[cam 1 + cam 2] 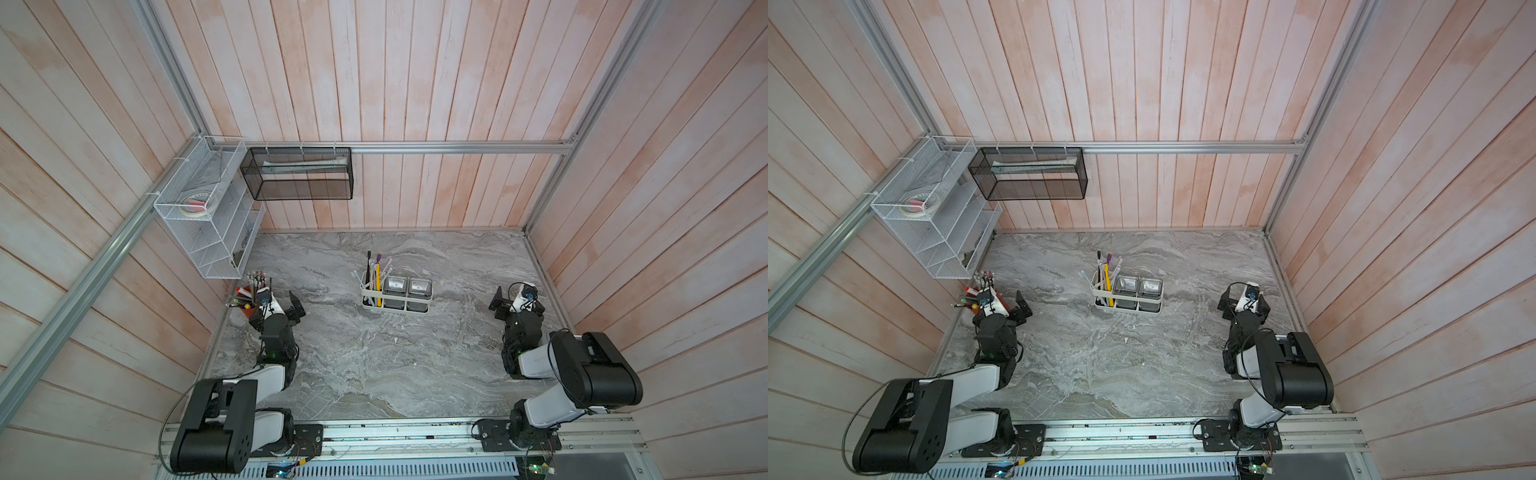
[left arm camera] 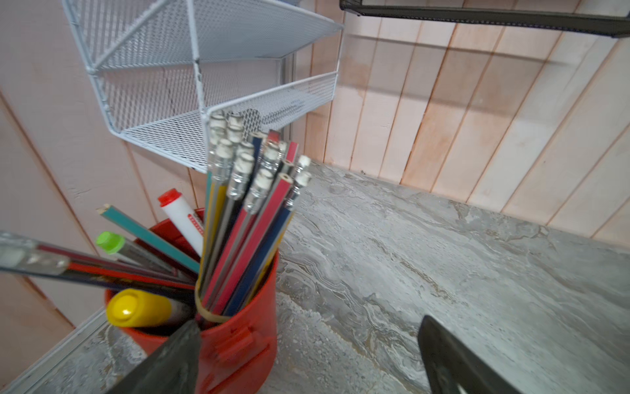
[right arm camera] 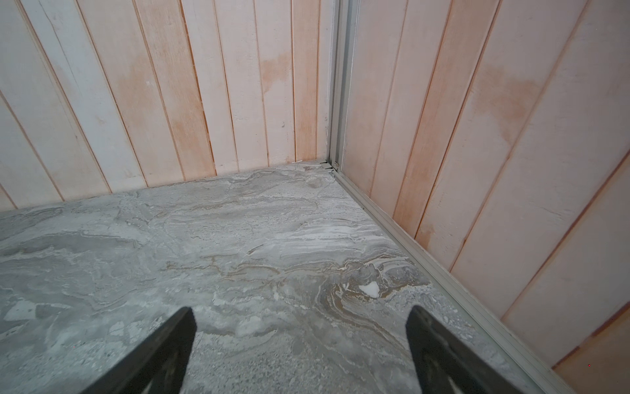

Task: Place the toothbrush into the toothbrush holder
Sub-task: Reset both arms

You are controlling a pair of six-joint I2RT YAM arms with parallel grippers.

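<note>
The toothbrushes in the toothbrush holder are tiny in both top views but can partly be told apart by colour, tbh. From the left wrist, the left gripper only shows two blurry fingers running off the frame edge, one covering the red cup's lower side; a clear pen is smeared and cropped. In the top views that cup's mostly hidden behind the arm. Stuff in the black mesh basket and white wire shelf: can't make it out.

A robot-lab test cell: pale plank walls in an aluminium frame box in a marble-look bench, with mesh racks tied to the frame and two robot arms on a rail along its near edge.
</note>
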